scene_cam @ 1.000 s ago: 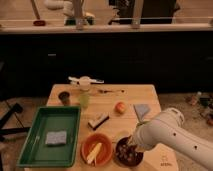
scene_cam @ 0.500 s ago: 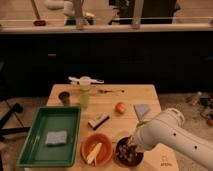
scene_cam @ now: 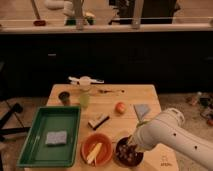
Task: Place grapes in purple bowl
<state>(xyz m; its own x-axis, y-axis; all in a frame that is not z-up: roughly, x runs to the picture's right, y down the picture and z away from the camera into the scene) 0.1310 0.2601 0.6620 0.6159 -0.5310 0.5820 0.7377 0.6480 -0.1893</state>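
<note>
Nearest, the purple bowl [scene_cam: 128,152] sits at the counter [scene_cam: 150,97] front edge, with the grapes [scene_cam: 126,148] apparently already inside it. The gripper [scene_cam: 131,143] dips into the bowl over them; whether it has let go I cannot tell. Likely little but withdrawal remains. Beside it stands the orange bowl [scene_cam: 96,150]; farther back, a red-orange fruit [scene_cam: 120,107].

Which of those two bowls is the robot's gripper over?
The purple bowl, right of the orange bowl that holds yellow sticks. The gripper sits over its dark contents.
</note>
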